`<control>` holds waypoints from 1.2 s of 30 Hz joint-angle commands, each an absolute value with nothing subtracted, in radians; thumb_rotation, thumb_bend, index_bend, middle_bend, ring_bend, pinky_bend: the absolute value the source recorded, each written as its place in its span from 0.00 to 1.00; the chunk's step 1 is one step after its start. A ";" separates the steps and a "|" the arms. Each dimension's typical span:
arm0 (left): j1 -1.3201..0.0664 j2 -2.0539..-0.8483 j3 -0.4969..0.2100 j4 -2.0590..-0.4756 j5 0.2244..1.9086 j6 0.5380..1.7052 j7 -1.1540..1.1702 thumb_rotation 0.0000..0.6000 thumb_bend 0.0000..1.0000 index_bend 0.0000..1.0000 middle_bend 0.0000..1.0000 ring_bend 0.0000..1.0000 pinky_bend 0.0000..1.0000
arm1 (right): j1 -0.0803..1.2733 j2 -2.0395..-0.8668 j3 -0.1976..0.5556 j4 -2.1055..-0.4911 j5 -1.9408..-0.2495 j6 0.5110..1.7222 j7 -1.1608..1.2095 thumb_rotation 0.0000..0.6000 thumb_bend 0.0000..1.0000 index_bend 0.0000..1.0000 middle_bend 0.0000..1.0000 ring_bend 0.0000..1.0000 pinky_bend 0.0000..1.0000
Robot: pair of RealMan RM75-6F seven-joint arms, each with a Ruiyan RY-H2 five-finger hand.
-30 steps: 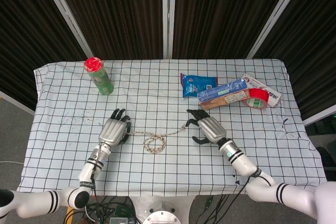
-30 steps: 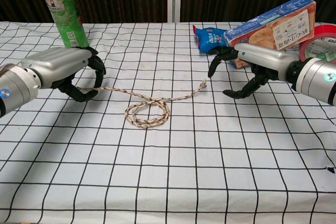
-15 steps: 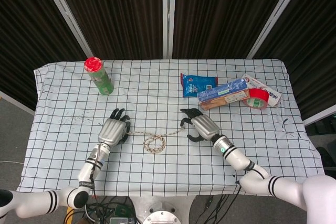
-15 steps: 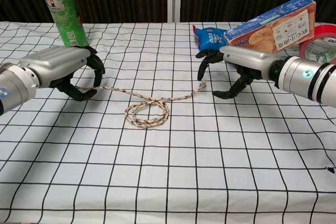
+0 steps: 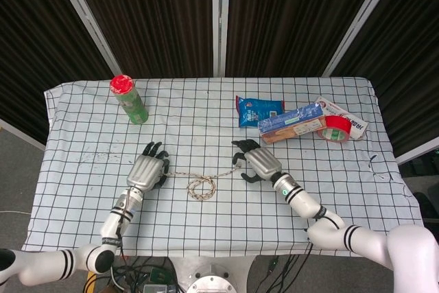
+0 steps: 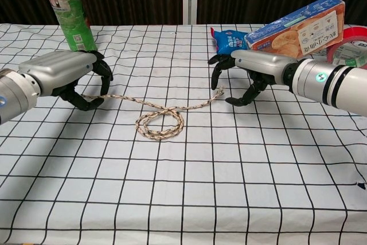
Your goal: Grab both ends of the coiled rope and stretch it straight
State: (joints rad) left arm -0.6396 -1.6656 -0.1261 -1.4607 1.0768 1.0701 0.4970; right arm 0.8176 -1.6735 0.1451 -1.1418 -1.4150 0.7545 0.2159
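Head view, change: over the last second I brought my right hand (image 5: 257, 162) leftward across the counter (image 5: 329, 190) toward the rope (image 5: 202, 186); it ended at the rope's right end, fingers spread and curved, nothing in them yet.
Head view, left hand (image 5: 149, 168): it had not shifted; it sat at the rope's left end, fingers curled down over the strand. From here I could not tell a true hold.
Head view, rope: the coil lay between the two hands, one tail running to each.
Head view, surroundings: green can (image 5: 129, 99) well behind and left of the rope; blue snack bag (image 5: 257, 110), cracker box (image 5: 291, 123) and red tape roll (image 5: 334, 128) behind and right of it.

Chest view, change: the right hand (image 6: 238, 78) had closed in until its open fingers arched over the frayed right tip of the rope (image 6: 160, 120).
Chest view, left hand (image 6: 80, 78): fingers hooked round the left tail, so I judged it held.
Chest view, meaning: one end secured, the other about to be pinched; the stretch was not begun.
Chest view, obstacles: the snack bag (image 6: 229, 39) and box (image 6: 298, 27) stood just behind the rope's right end, so I judged an outward pull should keep low and clear of them.
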 commanded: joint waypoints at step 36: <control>-0.628 -1.657 -0.127 -1.465 1.080 1.076 0.485 1.00 0.46 0.63 0.24 0.00 0.06 | 0.842 -1.742 0.143 -1.063 -1.383 0.757 0.236 1.00 0.34 0.56 0.10 0.00 0.00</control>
